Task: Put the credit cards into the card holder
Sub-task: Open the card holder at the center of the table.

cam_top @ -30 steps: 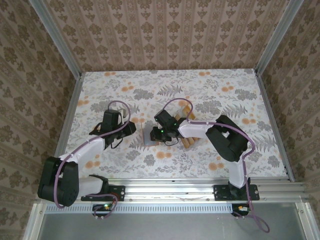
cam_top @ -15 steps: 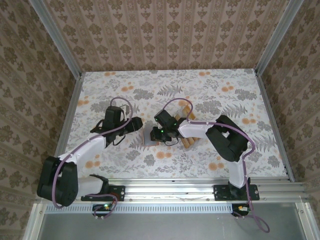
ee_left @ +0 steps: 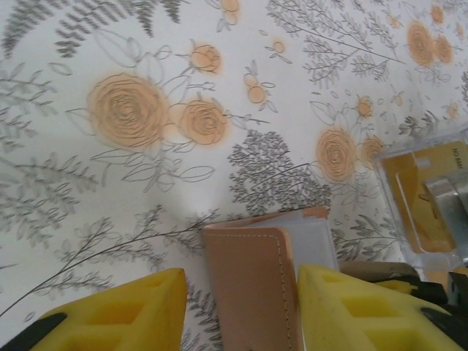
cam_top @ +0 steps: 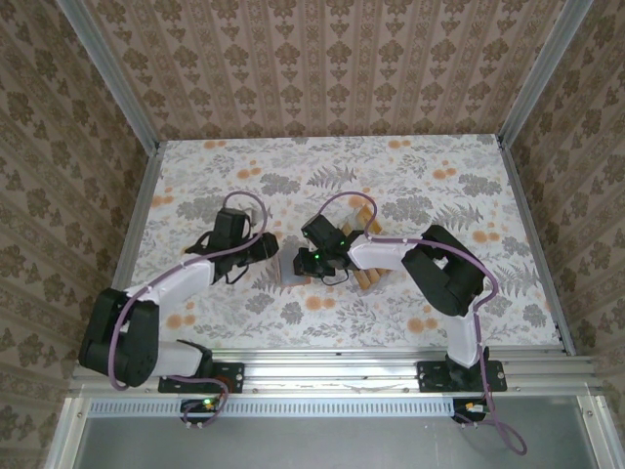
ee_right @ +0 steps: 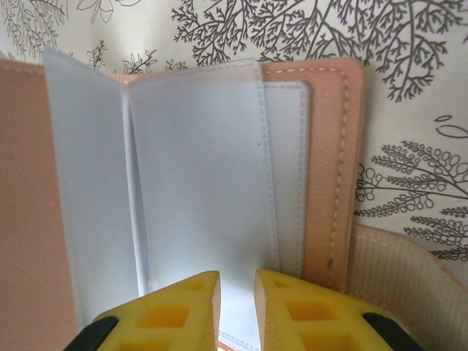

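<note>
Salmon-brown leather-like card holder (cam_top: 287, 274), squarish with pale stitching round rounded corners, lies opened flat on the bench (cam_top: 469, 283) at mid-frame in the top view, between the two arms. Bench surface matte, pale, printed with grey ferns and orange flower blotches. Right wrist view: frosted grey-white plastic leaves (ee_right: 197, 183) fan out from the holder's spine, smooth and semi-translucent, stitched edge of the cover (ee_right: 338, 168) showing along the right. Right hand (ee_right: 238, 307): yellow fingers almost together at bottom centre, one leaf running into the narrow gap, but not clamped. Left wrist view: the holder's outer flap (ee_left: 248, 292) sits low in frame, a clear leaf sticking out past its right edge. Left hand (ee_left: 241, 307): blocky yellow fingers spread wide, one either side of the flap; contact with it cannot be told. Credit cards (cam_top: 368, 277), thin tan-orange rectangles, lie just right of the holder beneath the right arm in the top view, more of them a little further up.
</note>
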